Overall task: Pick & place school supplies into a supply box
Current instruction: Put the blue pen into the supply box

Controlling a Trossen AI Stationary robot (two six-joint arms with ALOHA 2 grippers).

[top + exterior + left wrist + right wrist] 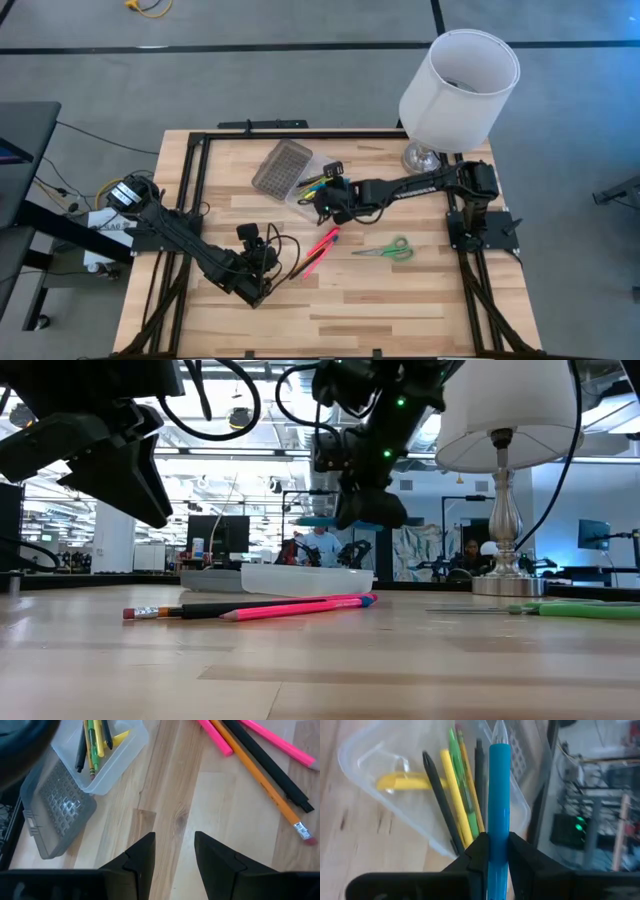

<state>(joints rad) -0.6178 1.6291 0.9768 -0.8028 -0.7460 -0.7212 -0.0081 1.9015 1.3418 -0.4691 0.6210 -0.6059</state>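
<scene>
High view: your right gripper [322, 203] hangs over the clear plastic supply box [312, 190] at table centre, whose grey grid-textured lid [281, 166] lies open to its far left. Left gripper [262, 292] waits at the near left. Green-handled scissors [386, 249] and pink pens [320, 245] lie loose, near of the box.

Low view: pink pens and a yellow pencil [160, 612] lie on the wood in front of the box.

Left wrist view: the left fingers [137, 860] stand apart, holding nothing.

Right wrist view: the right fingers [476, 851] pinch a blue marker [498, 795], though the clamp may be loosening. Keep the marker parallel to the pens already in the tray, and release it low.
</scene>
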